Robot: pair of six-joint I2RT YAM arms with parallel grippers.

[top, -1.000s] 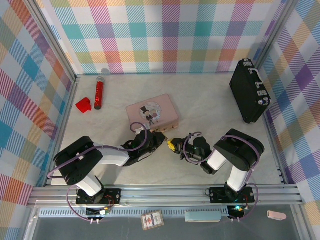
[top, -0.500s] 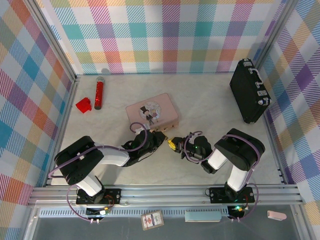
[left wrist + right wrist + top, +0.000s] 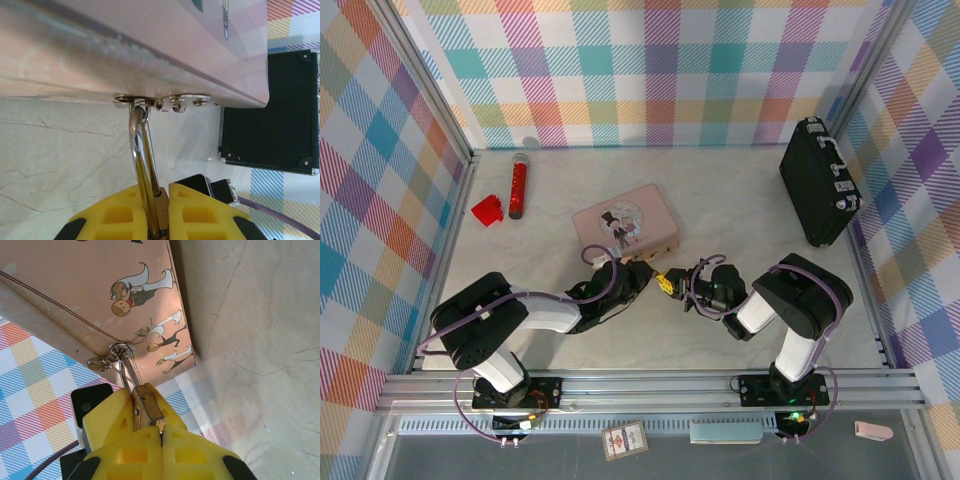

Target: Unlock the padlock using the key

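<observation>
**Top view.** The left gripper [image 3: 646, 276] and the right gripper [image 3: 667, 284] meet tip to tip, just off the near edge of the pink tin [image 3: 625, 225]. The black case [image 3: 820, 185] stands well beyond the right gripper. The red cylinder [image 3: 518, 190] and a red block [image 3: 487, 210] lie far off to the left gripper's outer side. None of these obstructs the work.

**Left wrist view.** The left gripper is nearly closed and clamps the padlock [image 3: 142, 150] by its brass body. The shackle runs straight ahead through the hasp [image 3: 160, 102] on the tin. Hold this grip rigid.

**Right wrist view.** The right gripper is fully closed. A pale metal tip, judged to be the key [image 3: 160, 426], protrudes at the seam and touches the padlock's lower end. Whether it is seated cannot be told. Align it with the keyway, advance along the body axis, then rotate. The tin wall, just ahead, limits wrist swing.
</observation>
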